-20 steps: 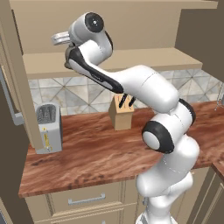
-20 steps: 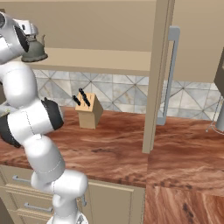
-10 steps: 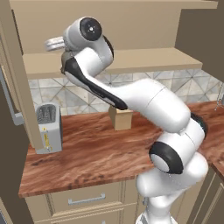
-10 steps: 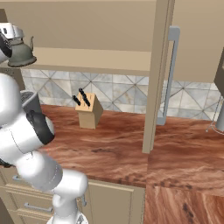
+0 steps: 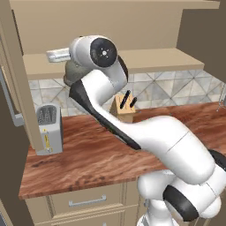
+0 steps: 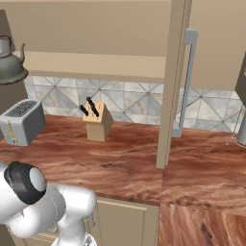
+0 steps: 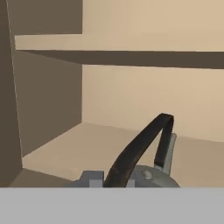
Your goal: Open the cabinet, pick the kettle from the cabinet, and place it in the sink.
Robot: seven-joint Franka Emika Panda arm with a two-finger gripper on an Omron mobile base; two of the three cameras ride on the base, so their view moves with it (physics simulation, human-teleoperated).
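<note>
Toaster (image 6: 23, 121) left of knife block (image 6: 97, 124)

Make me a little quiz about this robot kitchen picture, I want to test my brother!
1. True or false: the kettle sits in the sink.
2. What stands on the counter between the toaster and the open cabinet door? A) knife block B) bowl C) cup
3. Fill in: the kettle's handle is ____ in colour.

Key: 1 false, it's up by the cabinet shelf. 2 A, the knife block. 3 dark.
</note>
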